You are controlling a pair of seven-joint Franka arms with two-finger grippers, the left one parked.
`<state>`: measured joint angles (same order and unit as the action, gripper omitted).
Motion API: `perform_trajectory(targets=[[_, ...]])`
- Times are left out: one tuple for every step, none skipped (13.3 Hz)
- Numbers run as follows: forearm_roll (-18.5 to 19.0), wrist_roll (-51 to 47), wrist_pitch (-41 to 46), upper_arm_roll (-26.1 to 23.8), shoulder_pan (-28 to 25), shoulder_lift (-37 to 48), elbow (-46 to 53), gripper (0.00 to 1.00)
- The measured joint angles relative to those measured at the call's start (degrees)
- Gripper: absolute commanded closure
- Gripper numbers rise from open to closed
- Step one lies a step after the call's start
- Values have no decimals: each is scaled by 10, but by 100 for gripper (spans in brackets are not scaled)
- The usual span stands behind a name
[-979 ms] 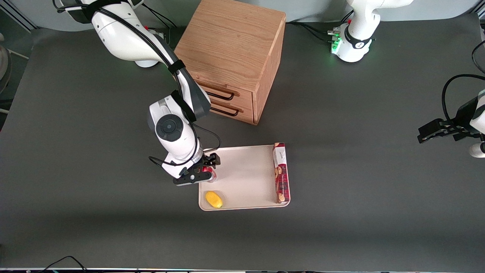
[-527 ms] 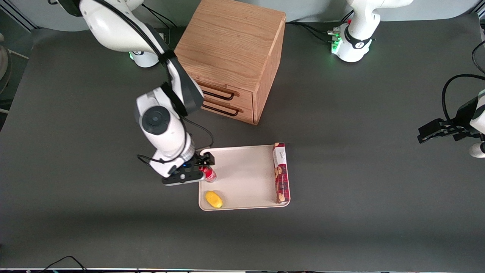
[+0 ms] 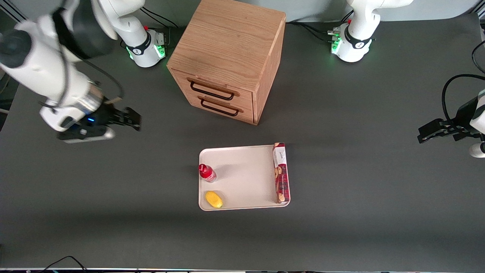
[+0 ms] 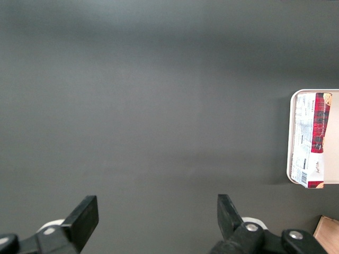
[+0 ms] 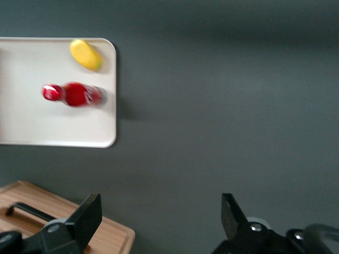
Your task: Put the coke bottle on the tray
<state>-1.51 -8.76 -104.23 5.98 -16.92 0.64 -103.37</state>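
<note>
The coke bottle [image 3: 207,173], small and red with a red cap, stands upright on the cream-white tray [image 3: 246,178], near the tray's edge toward the working arm's end. It also shows in the right wrist view [image 5: 74,94] on the tray [image 5: 32,127]. My gripper [image 3: 130,118] is open and empty, high above the bare table, well away from the tray toward the working arm's end of the table. In the right wrist view the gripper [image 5: 161,214] has its jaws wide apart with nothing between them.
A yellow lemon [image 3: 214,199] lies on the tray nearer the front camera than the bottle. A long red biscuit box [image 3: 281,173] lies along the tray's edge toward the parked arm. A wooden drawer cabinet [image 3: 227,60] stands farther from the camera.
My gripper has let go of the bottle, opened, and pulled up and away from the tray toward the working arm's end. The bottle stays standing on the tray.
</note>
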Motion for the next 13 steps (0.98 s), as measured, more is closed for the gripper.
perform_trajectory(targets=[[0,12,18,-5,41,18,-7,0],[0,23,31,-7,74,27,-10,0],[0,31,39,-7,98,32,-10,0],[0,38,43,-7,112,33,-10,0],[0,43,44,-7,121,33,-9,0],[1,43,44,-6,126,33,-7,0],[1,43,44,-4,129,33,-4,0],[1,43,44,-2,132,33,0,0],[1,43,44,-1,134,33,3,0],[1,43,44,0,134,31,8,0],[2,43,44,2,134,29,15,0],[3,43,44,5,134,25,25,0],[3,44,44,8,134,21,32,0]])
